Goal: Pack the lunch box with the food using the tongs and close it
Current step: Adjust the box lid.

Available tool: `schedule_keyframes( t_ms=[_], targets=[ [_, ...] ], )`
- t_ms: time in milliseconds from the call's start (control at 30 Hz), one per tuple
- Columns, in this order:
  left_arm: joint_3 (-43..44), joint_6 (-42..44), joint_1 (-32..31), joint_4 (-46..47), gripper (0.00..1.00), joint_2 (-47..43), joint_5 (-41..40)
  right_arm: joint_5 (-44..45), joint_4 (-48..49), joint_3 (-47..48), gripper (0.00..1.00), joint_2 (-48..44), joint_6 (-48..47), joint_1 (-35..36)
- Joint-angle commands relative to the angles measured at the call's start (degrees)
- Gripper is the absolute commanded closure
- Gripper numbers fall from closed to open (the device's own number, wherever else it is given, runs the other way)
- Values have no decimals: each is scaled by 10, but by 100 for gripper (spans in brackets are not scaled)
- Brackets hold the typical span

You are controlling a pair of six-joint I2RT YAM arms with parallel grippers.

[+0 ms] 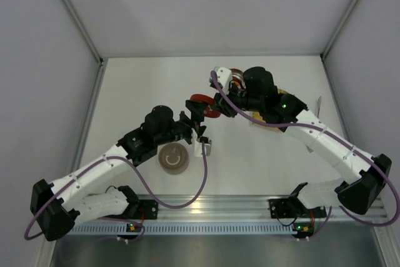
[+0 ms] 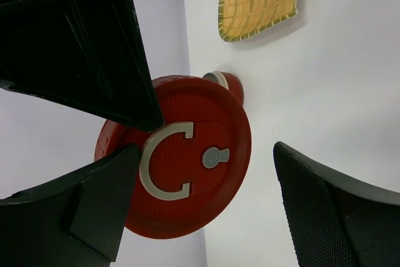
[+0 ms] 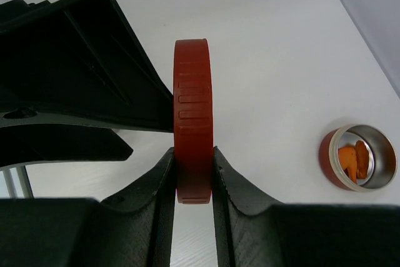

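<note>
My right gripper (image 3: 194, 182) is shut on the rim of a round red lid (image 3: 192, 123) and holds it on edge above the table. The lid's face (image 2: 187, 161) carries a grey C-shaped handle. My left gripper (image 2: 206, 217) stands open around the lid's lower part, one finger (image 2: 69, 217) in front of its edge and the other finger (image 2: 340, 214) well apart from it. An open red tin of the lunch box (image 3: 359, 156) sits on the table with orange pieces of food (image 3: 351, 159) inside. The tongs are partly hidden by my right arm.
A yellow woven mat (image 2: 259, 1) lies to the right of the red tin (image 2: 226, 82). A closed beige round tin (image 1: 173, 157) sits near the left arm. Grey walls border the white table (image 1: 150, 85) on three sides.
</note>
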Motion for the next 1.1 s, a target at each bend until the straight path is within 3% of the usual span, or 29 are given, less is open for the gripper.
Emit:
schedule_keyframes(
  t_ms=[0, 300, 467, 567, 767, 900, 1067],
  targets=[
    [12, 8, -3, 14, 8, 8, -8, -30, -13, 15, 100, -28, -1, 14],
    [13, 13, -2, 9, 10, 11, -29, -27, -20, -5, 100, -45, -10, 16],
    [30, 18, -2, -36, 16, 16, -11, -26, -24, -3, 100, -48, -14, 16],
    [33, 20, -3, -56, 21, 14, -2, -14, -24, -1, 100, -48, -23, 16],
    [65, 3, -3, -126, 42, 3, 42, 19, -12, -1, 100, -45, -24, 16],
    [75, -34, -11, -131, 42, -7, 55, 23, -3, 6, 100, -39, -16, 15],
    [49, -60, -12, -44, 31, -20, -22, 9, -2, 13, 100, -34, 2, 9]
  ],
)
